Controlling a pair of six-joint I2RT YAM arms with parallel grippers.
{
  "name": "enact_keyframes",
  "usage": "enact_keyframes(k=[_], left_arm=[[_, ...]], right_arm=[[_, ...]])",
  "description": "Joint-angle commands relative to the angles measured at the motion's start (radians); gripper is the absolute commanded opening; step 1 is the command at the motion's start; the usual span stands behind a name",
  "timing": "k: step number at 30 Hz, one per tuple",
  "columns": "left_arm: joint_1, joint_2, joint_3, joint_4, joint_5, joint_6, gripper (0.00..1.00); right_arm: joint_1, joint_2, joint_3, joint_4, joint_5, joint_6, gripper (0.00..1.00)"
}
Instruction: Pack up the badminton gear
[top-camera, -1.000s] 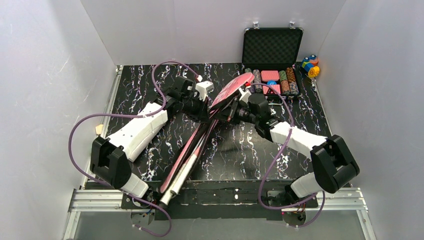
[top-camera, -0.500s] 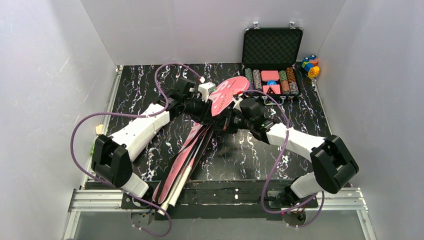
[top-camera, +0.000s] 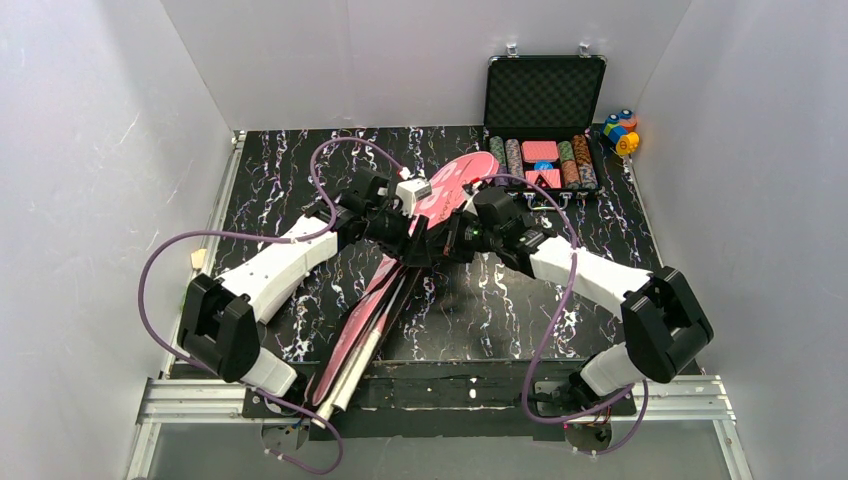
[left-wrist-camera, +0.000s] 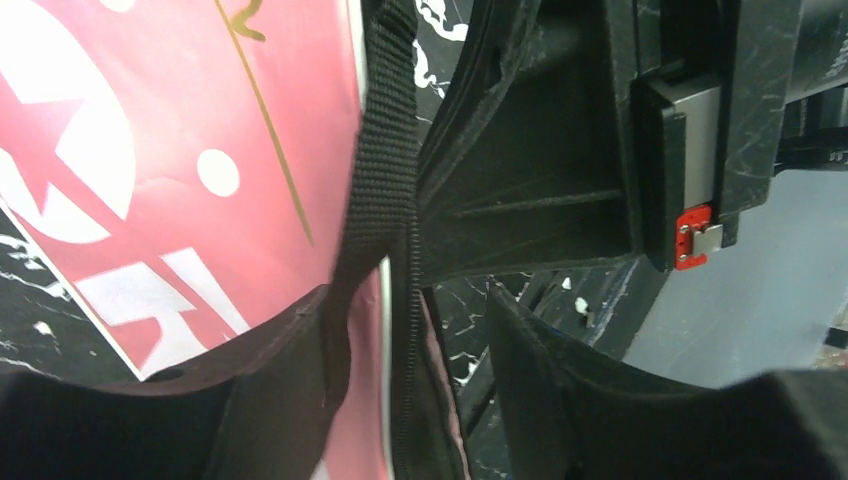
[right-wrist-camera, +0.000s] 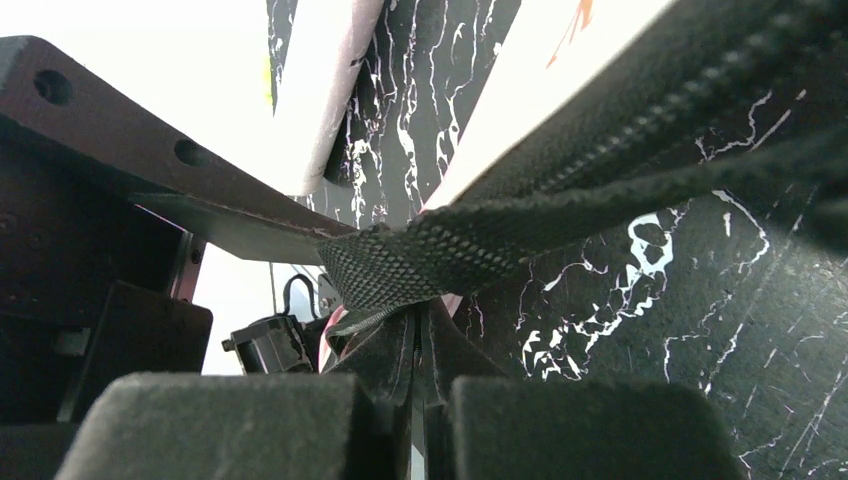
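plain white walls boxed the scene in: a back wall (top-camera: 400, 60) across the top of the frame, a left wall (top-camera: 90, 200) and a right wall (top-camera: 760, 180) slanting down the sides. the table (top-camera: 290, 160) had a black top veined with white, like marble. a silver aluminium rail (top-camera: 190, 398) ran along the bottom edge. the light was soft and even.

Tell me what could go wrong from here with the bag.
1. Only the right tool pinches the strap; the left tool is open, so the bag may slip or swing.
2. The strap runs between the open left jaws and could snag if that arm moves.
3. The racket handles overhang the near table edge; a tug could slide them off.
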Motion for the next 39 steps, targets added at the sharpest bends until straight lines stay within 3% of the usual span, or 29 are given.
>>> enact_keyframes(k=[1, 3, 5, 9, 21, 24, 26, 34, 37, 39], left_arm=[[-0.01, -0.075, 0.02, -0.056, 0.032, 0.025, 0.61], [-0.011, -0.09, 0.011, -0.06, 0.063, 0.04, 0.81], [-0.012, -0.104, -0.008, -0.06, 0.091, 0.055, 0.85], [-0.024, -0.138, -0.056, -0.06, 0.063, 0.129, 0.86], [-0.112, -0.144, -0.108, -0.052, -0.226, 0.208, 0.79], [-0.133, -0.131, -0.105, -0.05, -0.279, 0.219, 0.72], [-0.136, -0.126, -0.103, -0.052, -0.297, 0.224, 0.62], [-0.136, -0.145, -0.092, -0.057, -0.307, 0.212, 0.08], [-0.136, -0.151, -0.083, -0.057, -0.304, 0.202, 0.0], [-0.136, -0.15, -0.077, -0.059, -0.308, 0.196, 0.0]], right_arm=[[0.007, 0.002, 0.09, 0.056, -0.038, 0.015, 0.01], [0.007, 0.009, 0.103, 0.052, -0.038, 0.015, 0.01], [0.007, 0.014, 0.114, 0.046, -0.038, 0.015, 0.01], [0.007, 0.019, 0.135, 0.035, -0.038, 0.014, 0.01], [0.008, 0.033, 0.175, 0.02, -0.049, 0.043, 0.01], [0.01, 0.03, 0.175, 0.017, -0.051, 0.044, 0.01], [0.01, 0.025, 0.167, 0.018, -0.054, 0.045, 0.01], [0.006, -0.021, 0.145, -0.002, -0.045, 0.031, 0.05], [-0.007, -0.041, 0.135, -0.008, -0.046, 0.029, 0.1], [-0.019, -0.058, 0.128, -0.009, -0.051, 0.029, 0.2]])
